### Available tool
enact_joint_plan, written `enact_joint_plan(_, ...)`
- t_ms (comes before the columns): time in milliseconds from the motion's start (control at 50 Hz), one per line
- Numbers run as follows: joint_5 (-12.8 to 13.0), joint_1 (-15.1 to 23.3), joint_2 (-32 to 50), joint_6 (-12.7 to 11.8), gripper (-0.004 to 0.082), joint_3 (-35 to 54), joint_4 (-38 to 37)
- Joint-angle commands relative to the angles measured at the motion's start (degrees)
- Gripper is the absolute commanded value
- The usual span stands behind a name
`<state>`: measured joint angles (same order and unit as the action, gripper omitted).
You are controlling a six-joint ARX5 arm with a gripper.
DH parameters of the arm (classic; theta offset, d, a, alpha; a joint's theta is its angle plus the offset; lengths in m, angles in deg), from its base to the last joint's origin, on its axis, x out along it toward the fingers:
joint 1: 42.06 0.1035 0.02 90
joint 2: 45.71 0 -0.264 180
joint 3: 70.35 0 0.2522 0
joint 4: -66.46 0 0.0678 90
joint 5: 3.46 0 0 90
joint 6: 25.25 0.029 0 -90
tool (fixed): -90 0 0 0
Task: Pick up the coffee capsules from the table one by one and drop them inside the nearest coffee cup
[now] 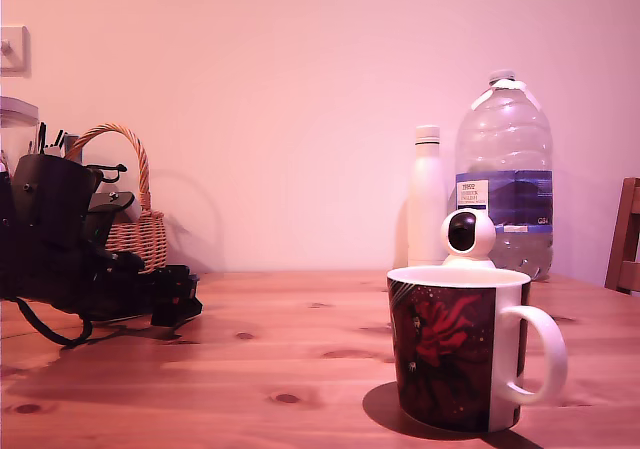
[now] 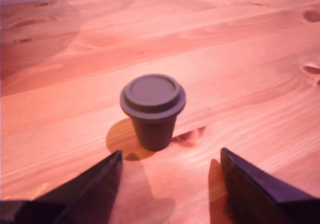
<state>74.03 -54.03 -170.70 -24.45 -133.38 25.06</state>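
So, one coffee capsule point(image 2: 153, 110) stood upright on the counter point(image 2: 240, 59) in the wrist view, dark grey, lid up, casting a small shadow on the pine planks. Nothing touched it. The claw point(image 2: 170, 176) sat low with its two dark fingers point(image 2: 95, 184) spread wide apart, empty, and the capsule stood just beyond the gap between them, roughly centred on it. By the look of it, the pick had not yet begun; the claw needed to go forward around the capsule and close.

In the exterior view the coffee cup point(image 1: 455, 349), maroon-black with a red flower and white handle, stood near the camera at about 5 o'clock in the picture, well apart from the arm point(image 1: 70, 259), which lay low on the counter at 9 o'clock. The capsule could not be made out in that view. Whether anything already lay inside the cup could not be told; its inside was hidden. As judged, at least this capsule was left to carry across.

Behind the cup stood a small white camera point(image 1: 468, 237), a white bottle point(image 1: 427, 204) and a big water jug point(image 1: 505, 174); a wicker basket point(image 1: 135, 219) sat behind the arm.
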Motion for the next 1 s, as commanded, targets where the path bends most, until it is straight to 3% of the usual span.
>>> enact_joint_plan(0,0.1,0.0,2.0,-0.8,0.0536,0.4,0.2)
enact_joint_plan(580,-0.2,-0.1,2.0,-0.9,0.0536,-0.1,0.0)
enact_joint_plan(680,-1.6,-0.1,2.0,-1.0,0.0535,-1.9,3.0)
enact_joint_plan(980,-2.3,-0.2,1.2,-0.8,0.0535,-8.6,10.8)
